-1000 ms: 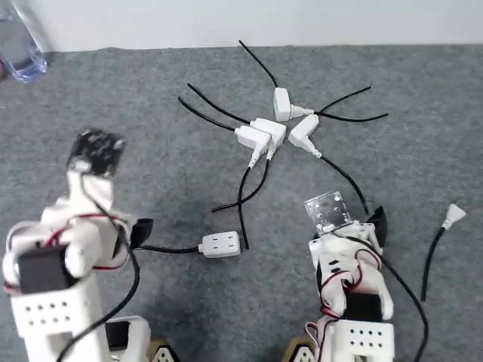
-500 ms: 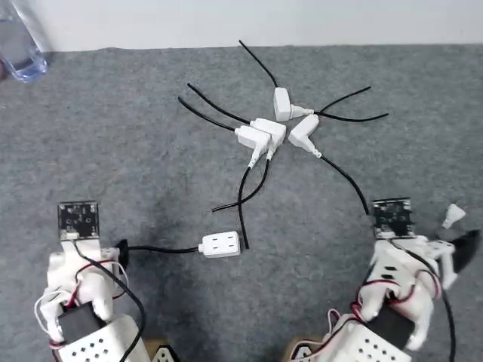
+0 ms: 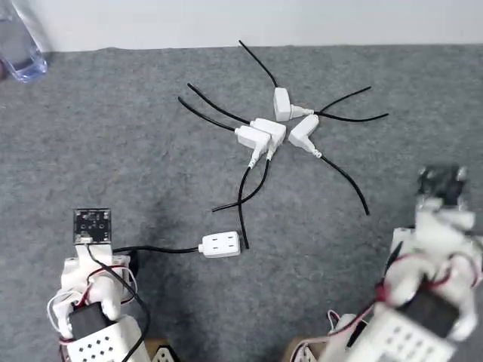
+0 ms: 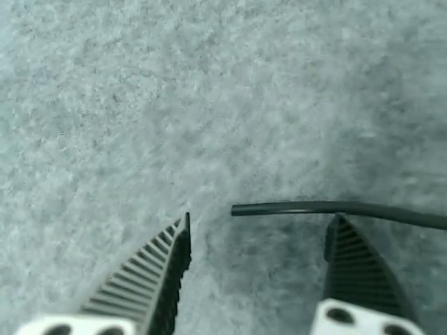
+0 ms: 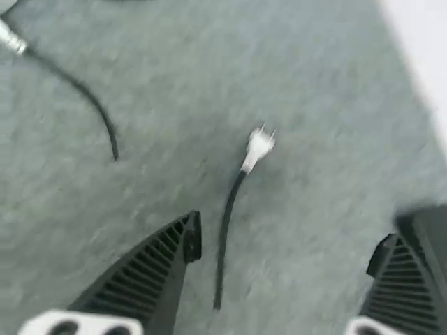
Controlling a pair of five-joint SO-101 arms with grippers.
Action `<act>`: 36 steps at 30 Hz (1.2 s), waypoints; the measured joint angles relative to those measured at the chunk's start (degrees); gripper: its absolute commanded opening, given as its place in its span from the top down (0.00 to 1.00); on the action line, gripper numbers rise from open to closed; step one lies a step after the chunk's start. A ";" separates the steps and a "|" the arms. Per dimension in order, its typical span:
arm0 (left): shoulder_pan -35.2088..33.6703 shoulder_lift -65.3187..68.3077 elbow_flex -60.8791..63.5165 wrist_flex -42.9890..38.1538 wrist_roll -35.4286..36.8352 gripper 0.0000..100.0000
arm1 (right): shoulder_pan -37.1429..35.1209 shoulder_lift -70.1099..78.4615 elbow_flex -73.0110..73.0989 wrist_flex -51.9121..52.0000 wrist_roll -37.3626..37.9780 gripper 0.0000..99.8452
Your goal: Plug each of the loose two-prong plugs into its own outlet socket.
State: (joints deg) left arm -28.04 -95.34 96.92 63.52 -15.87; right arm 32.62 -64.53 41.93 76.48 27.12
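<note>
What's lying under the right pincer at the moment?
A loose two-prong plug on a short black cord lies on the grey mat, below the open right pincer and clear of both fingers. The mat directly beneath them is bare.

Clear bottle (image 3: 18, 47) at corner of grey mat (image 3: 113, 143).

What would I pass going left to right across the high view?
clear bottle → left arm → white outlet socket → cluster of white connectors → right arm
</note>
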 measured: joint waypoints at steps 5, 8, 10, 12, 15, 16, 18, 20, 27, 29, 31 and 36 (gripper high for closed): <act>0.44 0.00 0.00 -0.09 0.00 0.71 | 3.60 23.47 -15.38 3.43 -6.07 0.63; 0.35 0.00 0.00 -0.09 0.00 0.71 | 6.07 36.48 -21.80 3.43 -6.86 0.63; 0.35 0.00 0.00 -0.09 0.00 0.71 | 8.26 44.57 -24.70 3.43 -7.03 0.63; 0.35 0.00 0.00 -0.09 0.00 0.71 | 10.02 51.60 -27.16 2.90 -7.03 0.63; 0.35 0.00 0.00 -0.09 0.00 0.71 | 10.73 60.57 -29.54 -0.44 -7.03 0.63; 0.35 0.00 0.00 -0.09 0.00 0.71 | 10.73 63.12 -29.98 -2.11 -6.86 0.63; 0.35 0.00 0.00 -0.09 0.00 0.71 | 10.64 67.78 -30.95 -5.89 -6.24 0.63; 0.35 0.00 0.00 -0.09 0.00 0.71 | 10.55 71.56 -31.47 -9.32 -6.15 0.63; 0.88 0.00 0.00 -0.09 0.00 0.71 | 8.62 80.53 -34.99 -18.20 -7.74 0.70; 0.70 0.00 0.00 -0.09 0.00 0.71 | 7.21 82.29 -36.40 -18.73 -9.23 0.78; 0.70 0.00 0.00 -0.09 0.00 0.71 | 5.36 83.78 -37.80 -18.81 -10.55 0.84; 0.70 0.00 0.00 -0.09 0.00 0.71 | 1.67 86.42 -40.44 -18.81 -13.36 0.85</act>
State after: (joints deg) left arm -27.34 -95.34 96.92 63.43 -15.87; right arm 34.29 21.89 1.49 57.67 13.76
